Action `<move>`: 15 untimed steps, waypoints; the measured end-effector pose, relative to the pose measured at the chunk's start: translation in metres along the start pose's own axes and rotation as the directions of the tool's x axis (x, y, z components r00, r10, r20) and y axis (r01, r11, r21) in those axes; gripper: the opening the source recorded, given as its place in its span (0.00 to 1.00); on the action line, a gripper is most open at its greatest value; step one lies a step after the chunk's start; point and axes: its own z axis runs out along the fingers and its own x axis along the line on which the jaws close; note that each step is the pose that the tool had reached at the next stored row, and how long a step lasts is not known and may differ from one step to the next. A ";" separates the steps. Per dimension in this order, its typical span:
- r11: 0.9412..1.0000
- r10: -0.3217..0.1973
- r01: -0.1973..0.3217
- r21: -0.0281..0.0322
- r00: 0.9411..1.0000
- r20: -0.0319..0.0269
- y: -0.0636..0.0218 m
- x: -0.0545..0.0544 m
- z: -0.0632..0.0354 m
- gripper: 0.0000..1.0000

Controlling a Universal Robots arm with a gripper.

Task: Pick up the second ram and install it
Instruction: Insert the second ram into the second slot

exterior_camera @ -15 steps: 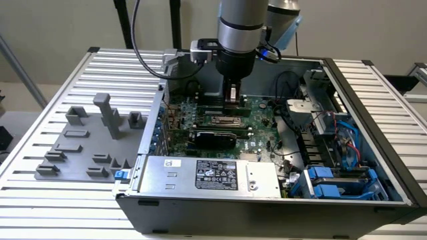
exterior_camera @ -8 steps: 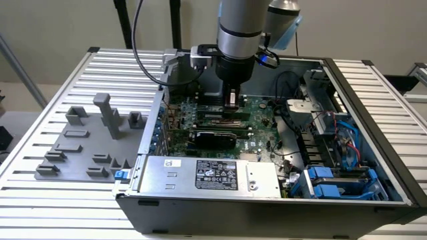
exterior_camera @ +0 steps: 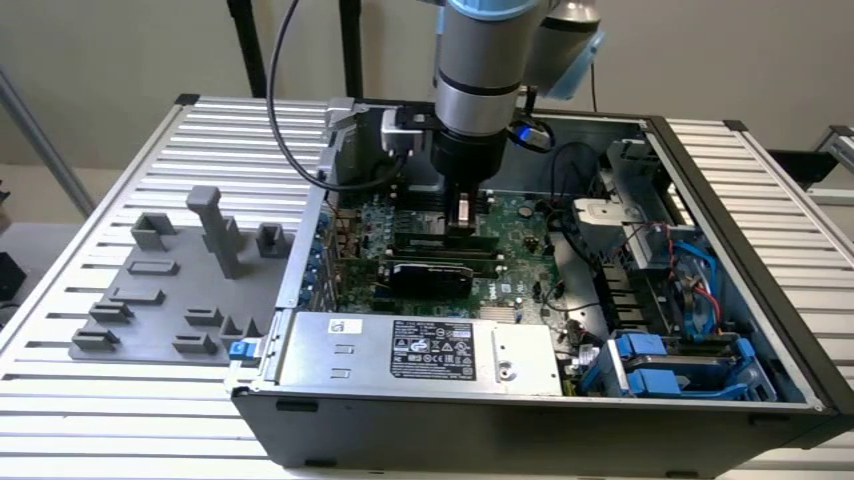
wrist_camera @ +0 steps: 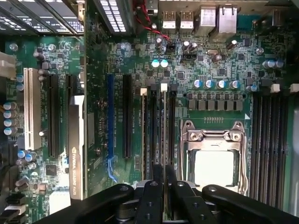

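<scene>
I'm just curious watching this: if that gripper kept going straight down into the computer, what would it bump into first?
Probably the black memory slots beside the processor socket. The gripper holds the second ram edge-on over them, so the stick would likely touch first; depth is unclear.

1 open black computer case point(exterior_camera: 534, 420) | 1 large green motherboard point(wrist_camera: 131, 60) | 1 square metal processor socket point(wrist_camera: 213, 161) | 1 grey moulded parts tray point(exterior_camera: 167, 300) | 1 slatted metal table point(exterior_camera: 107, 400)

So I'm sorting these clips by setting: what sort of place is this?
Probably a robotics lab or test bench for computer assembly. An open PC case lies on a slatted metal table, its green motherboard exposed, beside a grey parts fixture, with the claw working inside.
</scene>
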 end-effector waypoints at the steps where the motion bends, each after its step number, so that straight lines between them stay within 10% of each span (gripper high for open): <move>1: 1.000 0.000 0.000 0.000 1.000 0.001 -0.0001 0.000 0.0018 0.00; 15: 1.000 0.000 0.000 0.000 1.000 0.002 -0.0014 0.000 0.0077 0.00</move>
